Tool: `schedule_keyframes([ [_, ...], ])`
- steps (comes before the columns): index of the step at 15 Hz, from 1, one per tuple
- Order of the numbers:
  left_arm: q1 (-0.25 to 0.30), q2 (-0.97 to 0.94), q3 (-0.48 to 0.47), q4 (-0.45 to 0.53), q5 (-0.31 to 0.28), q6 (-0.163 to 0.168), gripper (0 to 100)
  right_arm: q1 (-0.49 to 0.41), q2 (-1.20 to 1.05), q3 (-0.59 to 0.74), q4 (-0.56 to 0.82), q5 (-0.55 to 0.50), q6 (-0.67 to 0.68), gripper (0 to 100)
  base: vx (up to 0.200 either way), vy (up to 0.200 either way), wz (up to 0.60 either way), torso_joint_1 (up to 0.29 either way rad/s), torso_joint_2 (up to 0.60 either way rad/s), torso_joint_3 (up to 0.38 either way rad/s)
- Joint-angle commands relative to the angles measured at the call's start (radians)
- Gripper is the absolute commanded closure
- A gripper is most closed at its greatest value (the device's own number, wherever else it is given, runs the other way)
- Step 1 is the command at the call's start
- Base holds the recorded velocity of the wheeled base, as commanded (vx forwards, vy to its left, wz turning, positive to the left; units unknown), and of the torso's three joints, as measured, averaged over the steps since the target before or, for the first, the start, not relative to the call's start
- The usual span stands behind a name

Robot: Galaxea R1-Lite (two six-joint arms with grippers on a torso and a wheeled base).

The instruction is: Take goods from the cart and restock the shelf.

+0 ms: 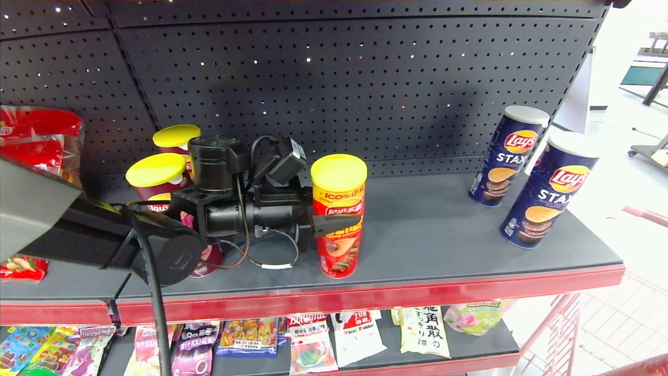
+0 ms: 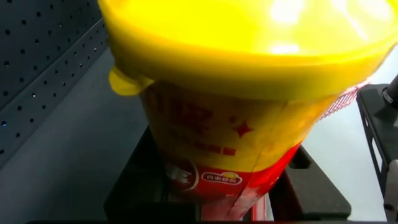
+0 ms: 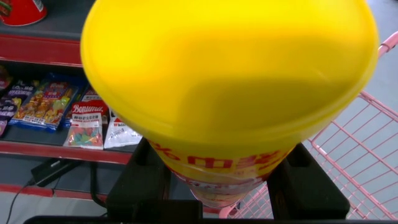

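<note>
left hand (image 1: 342,223) clenched around red can (image 1: 339,253), can upright on shelf (image 1: 433,230) near its front edge, right hand (image 3: 224,193) grasping second can (image 3: 230,81), yellow-lidded, beside cart (image 3: 367,143)

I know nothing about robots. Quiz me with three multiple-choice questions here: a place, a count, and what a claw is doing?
1. Where are the blue cans? A) cart B) top shelf, right end C) lower shelf
2. Yellow-lidded cans on the top shelf? A) one B) three C) five
3. The left claw is: A) open, empty B) holding a bag C) shut on a red can
Answers: 1 B: both stand near its right end. 2 B: two at back left, one in the left claw. 3 C: it clamps the can's sides.
</note>
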Motion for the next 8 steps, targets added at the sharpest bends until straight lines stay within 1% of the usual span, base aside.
schedule_keyframes([
  [1, 0.000, 0.007, 0.000, 0.004, 0.001, -0.003, 100, 0.000, 0.003, 0.001, 0.000, 0.000, -0.001, 100, 0.000, 0.000, 0.00, 0.000, 0.00, 0.000],
  [3, 0.000, 0.006, -0.002, 0.003, 0.002, -0.018, 100, 0.000, 0.003, 0.001, 0.000, 0.000, -0.001, 100, 0.000, 0.000, 0.00, 0.000, 0.00, 0.000],
  [4, 0.000, 0.002, -0.007, 0.001, 0.010, -0.049, 100, 0.000, 0.003, 0.001, 0.000, -0.002, -0.001, 100, 0.000, 0.000, 0.00, 0.000, 0.00, 0.000],
  [5, 0.000, -0.002, -0.007, 0.000, 0.010, -0.061, 100, 0.000, 0.003, 0.001, 0.000, -0.002, -0.001, 100, 0.000, 0.000, 0.00, 0.000, 0.00, 0.000],
  [8, 0.000, -0.007, -0.007, 0.001, 0.005, -0.065, 100, -0.002, 0.001, 0.000, 0.000, -0.002, -0.001, 100, 0.000, 0.000, 0.00, 0.000, 0.00, 0.000],
])
